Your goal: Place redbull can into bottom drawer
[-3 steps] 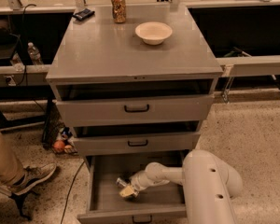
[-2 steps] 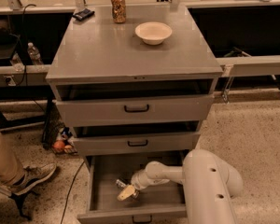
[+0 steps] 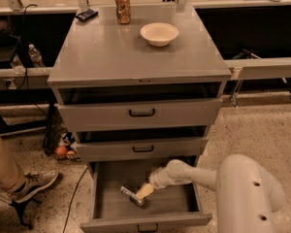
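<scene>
Redbull can (image 3: 130, 193), slim and silvery, is turned on its side, low inside the pulled-out bottom drawer (image 3: 174, 204), a wide tray of plain grey metal. My gripper (image 3: 144, 192) is down in that drawer at the can's right end. I cannot tell whether it grasps the can or has let go. On the smooth grey cabinet top (image 3: 111, 57) stand a round cream bowl (image 3: 159, 33) and an orange-brown patterned can (image 3: 122, 7).

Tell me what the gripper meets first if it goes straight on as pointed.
The gripper, low in the bottom drawer, points down-left at the redbull can lying at its tip; that comes first, then probably the drawer floor, though depth is unclear.
</scene>
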`<state>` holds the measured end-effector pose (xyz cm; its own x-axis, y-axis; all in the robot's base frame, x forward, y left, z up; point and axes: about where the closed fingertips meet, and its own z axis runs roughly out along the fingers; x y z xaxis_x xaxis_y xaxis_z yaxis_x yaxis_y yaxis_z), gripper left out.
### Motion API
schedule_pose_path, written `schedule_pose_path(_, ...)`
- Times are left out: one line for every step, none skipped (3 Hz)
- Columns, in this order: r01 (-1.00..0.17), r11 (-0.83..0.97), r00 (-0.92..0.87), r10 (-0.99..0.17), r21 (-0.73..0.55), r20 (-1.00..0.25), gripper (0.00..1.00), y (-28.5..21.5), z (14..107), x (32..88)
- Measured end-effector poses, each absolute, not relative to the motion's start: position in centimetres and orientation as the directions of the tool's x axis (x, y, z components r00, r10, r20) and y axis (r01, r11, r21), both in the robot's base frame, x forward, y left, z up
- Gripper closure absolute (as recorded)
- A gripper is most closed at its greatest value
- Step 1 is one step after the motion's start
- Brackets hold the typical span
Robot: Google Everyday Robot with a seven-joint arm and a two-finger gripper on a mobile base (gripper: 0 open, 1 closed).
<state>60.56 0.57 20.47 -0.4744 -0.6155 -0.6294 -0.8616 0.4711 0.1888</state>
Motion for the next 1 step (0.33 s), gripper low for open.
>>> schedule_pose_path(-0.855, 0.49, -0.477, -0.611, 0.171, -0.632, 0.0, -3.24, 23.44, 61.2)
